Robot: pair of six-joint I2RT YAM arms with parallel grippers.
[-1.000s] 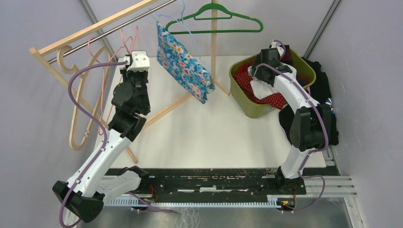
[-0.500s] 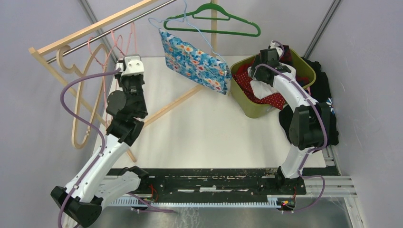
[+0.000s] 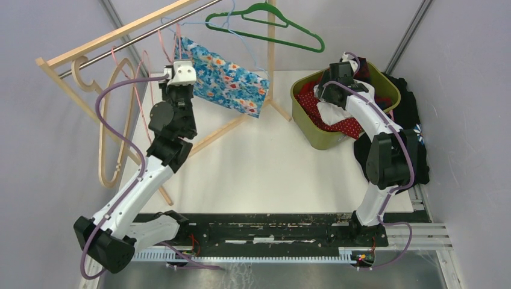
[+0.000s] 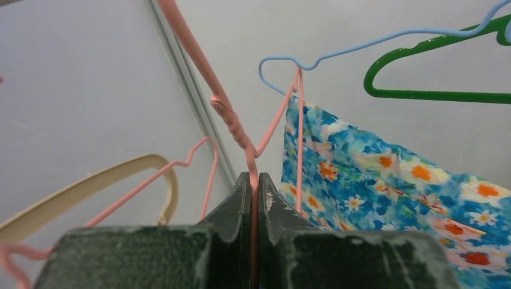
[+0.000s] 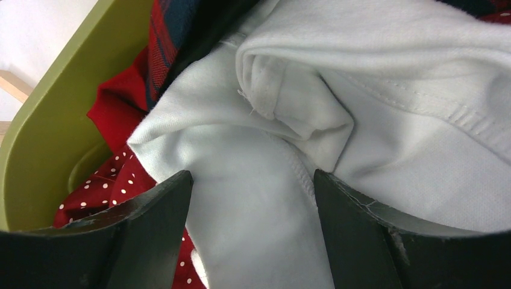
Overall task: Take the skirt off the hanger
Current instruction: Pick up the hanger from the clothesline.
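Observation:
The skirt (image 3: 226,81) (image 4: 385,174) is blue with orange and white flowers. It hangs slanted from a light-blue wire hanger (image 4: 361,43) on the rail, over the far left of the table. My left gripper (image 3: 180,57) (image 4: 254,177) sits just left of the skirt's top corner. It is shut on a pink wire hanger (image 4: 226,111), whose wire runs up out of the closed jaws. A pink strand lies along the skirt's near edge. My right gripper (image 3: 340,69) (image 5: 253,180) is open above a white garment (image 5: 271,198) in the green bin (image 3: 319,141).
A green plastic hanger (image 3: 283,27) and a wooden hanger (image 3: 108,120) hang on the wooden rack's metal rail (image 3: 120,45). The rack's legs cross the table's far left. The bin holds red, dotted and white clothes, and dark clothes (image 3: 416,114) lie to its right.
My left gripper swung left, then back right and up, staying shut on the pink wire. The skirt and its hanger swung the opposite way, right and then left, and now hang closer to the gripper. The right arm stayed still.

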